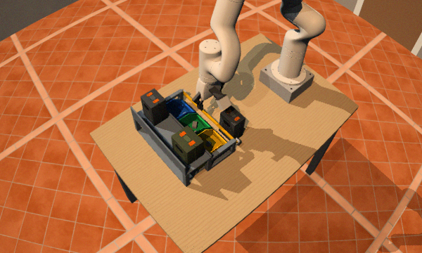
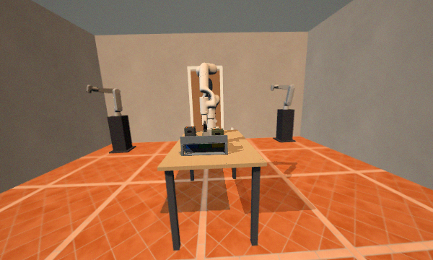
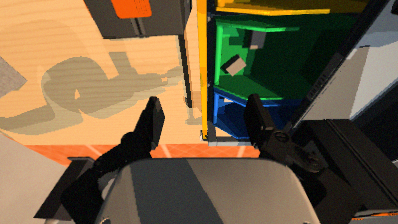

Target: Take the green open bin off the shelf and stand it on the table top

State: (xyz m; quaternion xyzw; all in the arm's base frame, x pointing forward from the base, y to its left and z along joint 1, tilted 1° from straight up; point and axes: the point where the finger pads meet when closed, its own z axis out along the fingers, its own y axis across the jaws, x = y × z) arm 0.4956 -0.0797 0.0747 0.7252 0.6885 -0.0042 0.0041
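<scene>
Above the shelf's yellow front rail [image 1: 211,119] [image 3: 202,65]—tool [image 1: 209,102] [image 3: 203,105] released, wide apart—a dark box [image 1: 233,123] [image 3: 137,19] near the green bin [image 1: 201,123] [image 3: 280,60].

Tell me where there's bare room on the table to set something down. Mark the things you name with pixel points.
Bare wood shows between the shelf [image 1: 160,150] [image 2: 203,139] and the table's near end, and right of the black case [image 1: 232,123] [image 3: 140,25]. It's crowded around the gripper [image 1: 209,102] [image 3: 205,117].

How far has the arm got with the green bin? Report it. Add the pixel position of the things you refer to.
Done: nothing of the move; the green open bin [image 1: 198,121] [image 3: 295,65] sits on the shelf [image 1: 162,149] between the blue and yellow bins, parts inside.
In hand: nothing; the gripper [image 1: 209,100] [image 3: 203,105] stands open by the shelf's front, seemingly approaching.
Left: grip it, lift it out, stand it flat on the table top [image 1: 295,140], let go.
</scene>
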